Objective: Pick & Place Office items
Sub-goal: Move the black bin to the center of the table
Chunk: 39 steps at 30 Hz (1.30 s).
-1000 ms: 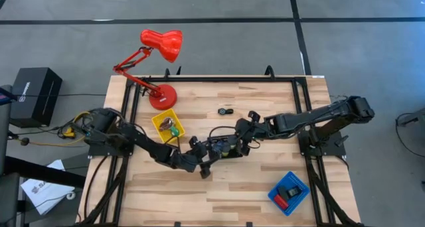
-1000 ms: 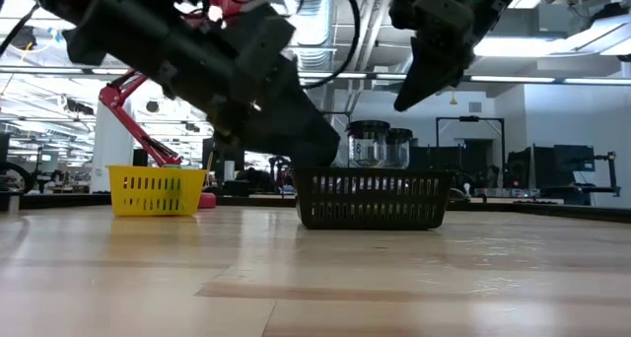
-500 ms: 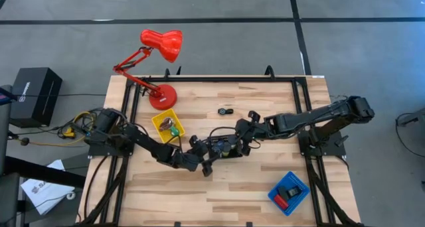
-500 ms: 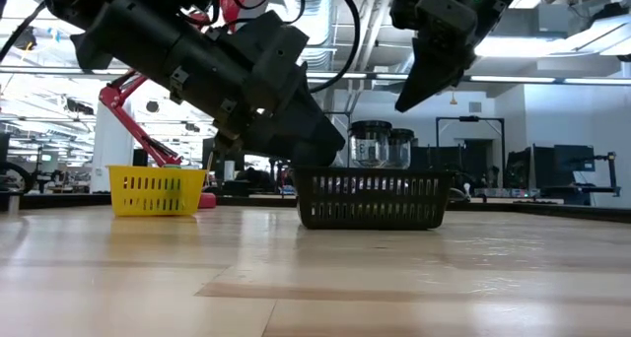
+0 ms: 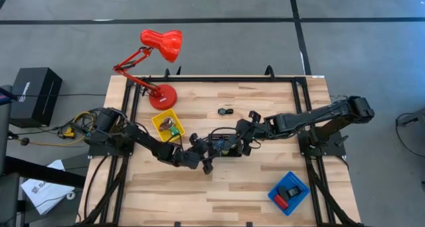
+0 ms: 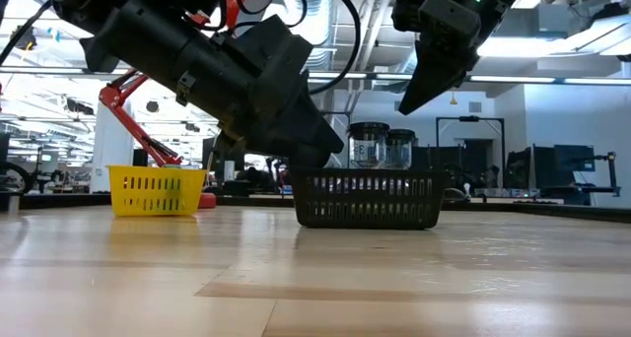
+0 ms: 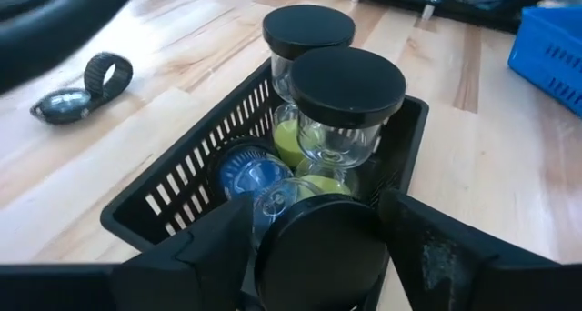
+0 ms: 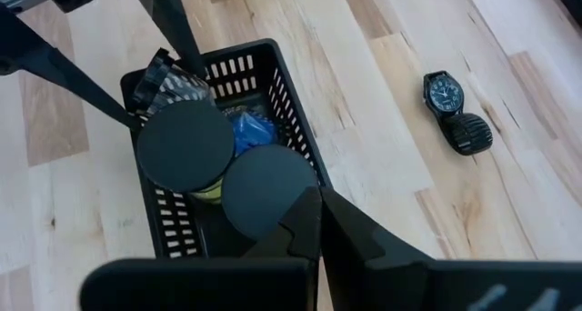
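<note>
At mid-table, the black basket (image 5: 224, 146) holds three black-lidded glass jars (image 7: 346, 106), two upright and one under the left gripper (image 7: 314, 247), whose fingers straddle its lid without clearly clamping it. Glass looks stiff, slick and breakable; hold the lid rim. Right gripper (image 8: 314, 222) hovers clenched above

Bright, even overhead light; we see ceiling strips (image 6: 552, 46) glaring upper right in low view, soft shadows, blurred near fingers (image 7: 436, 247) in wrist views.
</note>
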Each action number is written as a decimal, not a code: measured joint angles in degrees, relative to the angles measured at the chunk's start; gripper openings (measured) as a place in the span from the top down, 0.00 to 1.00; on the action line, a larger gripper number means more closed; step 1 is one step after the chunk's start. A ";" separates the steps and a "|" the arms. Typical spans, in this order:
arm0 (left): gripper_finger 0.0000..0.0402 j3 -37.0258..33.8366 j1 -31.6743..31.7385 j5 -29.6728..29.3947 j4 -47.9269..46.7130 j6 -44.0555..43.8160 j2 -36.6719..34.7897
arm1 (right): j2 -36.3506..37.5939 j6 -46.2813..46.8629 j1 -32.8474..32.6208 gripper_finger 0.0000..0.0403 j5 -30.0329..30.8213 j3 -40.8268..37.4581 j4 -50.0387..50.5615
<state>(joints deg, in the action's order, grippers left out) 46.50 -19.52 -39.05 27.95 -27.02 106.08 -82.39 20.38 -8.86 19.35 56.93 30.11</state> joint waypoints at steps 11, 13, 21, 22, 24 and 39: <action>0.49 0.02 -0.32 0.04 -3.73 4.26 -2.86 | 0.00 0.15 0.00 1.00 0.00 0.00 0.94; 0.49 0.02 -0.32 0.06 -4.29 4.21 -3.08 | 0.00 0.15 0.00 1.00 0.00 0.00 1.02; 0.51 0.00 1.12 5.49 -7.97 4.11 -7.80 | 0.00 0.15 0.04 1.00 -0.05 0.00 1.18; 0.51 0.00 1.74 7.62 -9.08 4.10 -8.80 | 0.00 0.15 0.04 1.00 -0.22 0.00 1.16; 0.50 0.00 3.42 12.09 -10.93 3.92 -10.16 | 0.00 0.14 0.04 1.00 -0.96 0.00 1.16; 0.51 7.31 15.77 34.57 -29.99 8.83 -11.74 | 0.00 0.11 -0.07 1.00 -3.02 0.00 1.31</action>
<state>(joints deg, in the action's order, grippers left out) 53.81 -3.75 -4.48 -2.04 -18.19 94.35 -82.39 20.49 -8.93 16.34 56.93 31.41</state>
